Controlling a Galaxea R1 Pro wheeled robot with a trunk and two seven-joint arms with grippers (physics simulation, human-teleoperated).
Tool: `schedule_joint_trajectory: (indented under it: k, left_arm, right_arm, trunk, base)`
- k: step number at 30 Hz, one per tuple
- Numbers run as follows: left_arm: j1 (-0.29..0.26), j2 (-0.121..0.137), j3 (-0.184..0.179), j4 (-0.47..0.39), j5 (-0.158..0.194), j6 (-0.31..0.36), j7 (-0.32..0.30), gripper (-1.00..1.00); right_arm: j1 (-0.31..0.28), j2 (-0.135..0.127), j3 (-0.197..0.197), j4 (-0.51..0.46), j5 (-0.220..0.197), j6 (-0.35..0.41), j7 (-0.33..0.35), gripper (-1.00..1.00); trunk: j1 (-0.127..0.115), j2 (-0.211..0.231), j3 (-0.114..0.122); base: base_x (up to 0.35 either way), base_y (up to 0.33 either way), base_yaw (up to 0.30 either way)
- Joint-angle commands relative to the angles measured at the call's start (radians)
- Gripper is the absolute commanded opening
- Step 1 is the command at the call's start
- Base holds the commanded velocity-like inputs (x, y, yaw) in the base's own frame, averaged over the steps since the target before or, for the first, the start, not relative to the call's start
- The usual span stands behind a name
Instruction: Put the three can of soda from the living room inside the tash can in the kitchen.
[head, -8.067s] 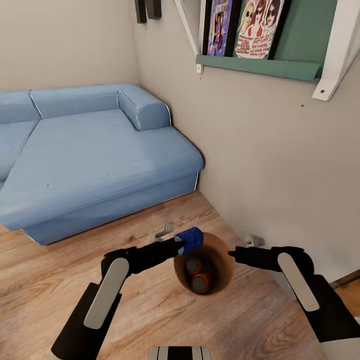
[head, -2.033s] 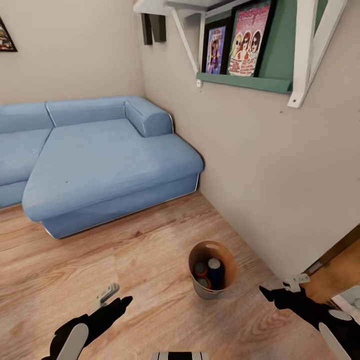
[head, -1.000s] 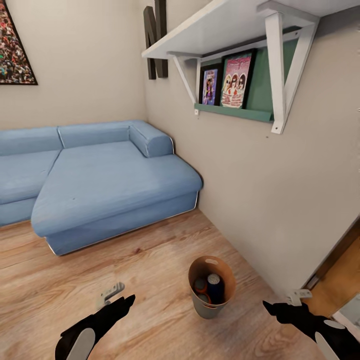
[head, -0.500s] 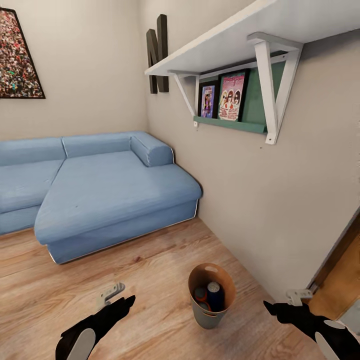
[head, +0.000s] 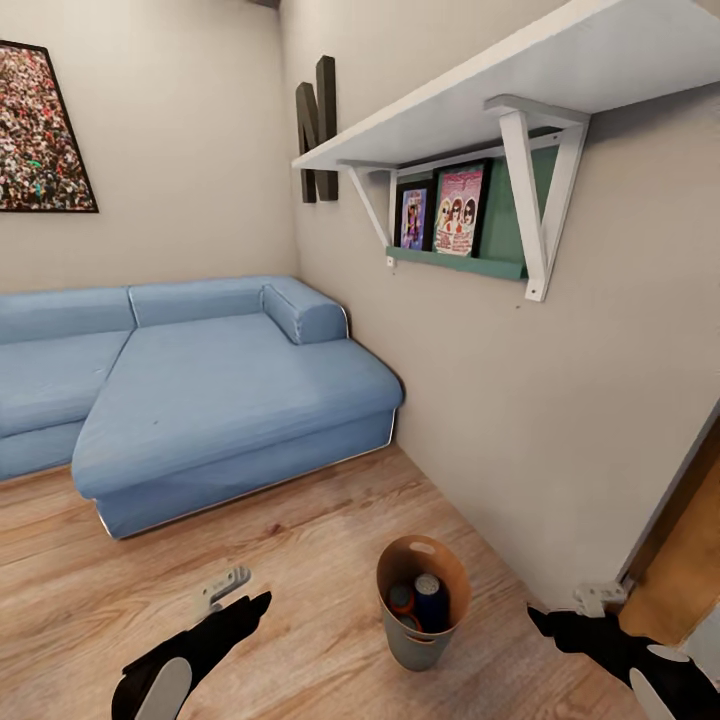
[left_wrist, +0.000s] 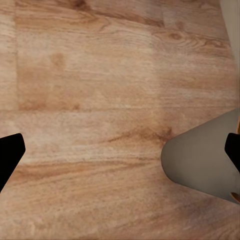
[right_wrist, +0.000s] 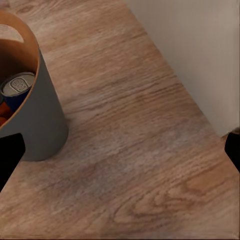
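Only a wall letter "N" (head: 317, 127) reads; left claw (left_wrist: 120, 150) and right claw (right_wrist: 120, 150) gape empty.

The grey trash can (head: 421, 640) stands upright on the floor, holding orange and blue soda cans (head: 431, 600).

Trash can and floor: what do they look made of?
Trash can: matte grey outer wall and smooth copper-brown inner wall suggest painted metal or plastic; the render leaves it open. Floor: light wood planks with visible grain and knots, satin finish, possibly laminate.
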Motion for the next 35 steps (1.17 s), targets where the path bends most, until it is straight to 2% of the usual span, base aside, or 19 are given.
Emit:
schedule_joint_trajectory:
  k: [1, 5, 9, 11, 17, 35]
  left_arm:
    - [0.0, 0.0, 0.0, 0.0, 0.0, 0.0, -0.001, 1.0]
    - [0.0, 0.0, 0.001, 0.001, 0.0, 0.0, -0.002, 1.0]
    - [0.0, 0.0, 0.001, 0.001, 0.002, -0.003, -0.005, 1.0]
    - [0.0, 0.0, 0.0, 0.001, 0.003, -0.02, -0.005, 1.0]
    - [0.0, 0.0, 0.0, 0.007, 0.001, -0.051, -0.005, 1.0]
    - [0.0, 0.0, 0.001, 0.036, 0.0, -0.054, -0.007, 1.0]
  right_arm:
    - [0.0, 0.001, 0.0, 0.006, 0.0, 0.001, 0.0, 1.0]
    - [0.006, 0.008, 0.001, 0.051, 0.0, 0.007, 0.0, 1.0]
    - [0.012, 0.031, 0.006, 0.082, 0.0, 0.01, 0.001, 1.0]
    - [0.013, 0.035, 0.005, 0.087, 0.0, 0.011, 0.0, 1.0]
    - [0.013, 0.039, 0.006, 0.091, 0.0, 0.011, 0.001, 1.0]
    - [0.013, 0.04, 0.006, 0.091, 0.0, 0.012, 0.0, 1.0]
  trunk:
    - [0.0, 0.0, 0.0]
    - [0.0, 0.0, 0.0]
    - [0.0, 0.0, 0.0]
    - [0.0, 0.0, 0.0]
    - [0.0, 0.0, 0.0]
    - [0.0, 0.0, 0.0]
  base:
    - [0.0, 0.0, 0.0]
    - [0.0, 0.0, 0.0]
    - [0.0, 0.0, 0.0]
    - [0.0, 0.0, 0.0]
    - [0.0, 0.0, 0.0]
    - [0.0, 0.0, 0.0]
